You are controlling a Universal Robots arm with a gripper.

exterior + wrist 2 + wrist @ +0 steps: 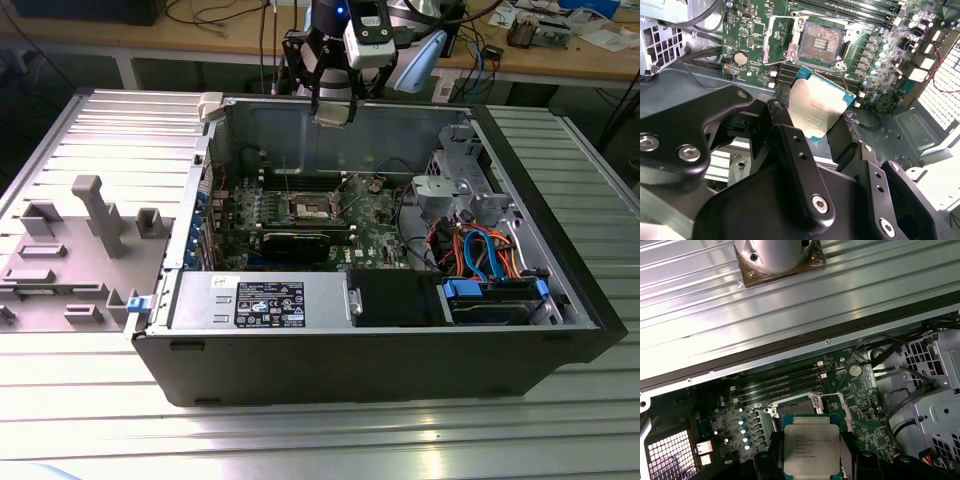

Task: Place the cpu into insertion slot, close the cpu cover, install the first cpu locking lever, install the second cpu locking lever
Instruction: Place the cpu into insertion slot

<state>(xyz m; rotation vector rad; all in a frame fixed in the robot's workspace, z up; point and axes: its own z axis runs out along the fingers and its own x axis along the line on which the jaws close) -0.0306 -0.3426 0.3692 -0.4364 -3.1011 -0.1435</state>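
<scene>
My gripper [333, 100] hangs above the rear wall of the open computer case, shut on the cpu [333, 114]. Both wrist views show the cpu [817, 107] [811, 447] as a silver-grey square on a green edge, pinched between the black fingers [785, 130]. The insertion slot [820, 42] is a dark square recess with a metal rim on the green motherboard [375, 225], bare and well below the chip. The cpu cover [781, 35] stands flipped open beside the slot. In the exterior view the slot [310, 207] is at the board's middle, nearer the camera than the gripper.
A long black card [305, 240] lies just in front of the slot. A power supply [260, 300] and a drive bay [490, 300] line the case's near side. A metal cage [455, 185] and orange and blue cables [480, 250] crowd the exterior view's right. A grey fixture [90, 215] sits outside.
</scene>
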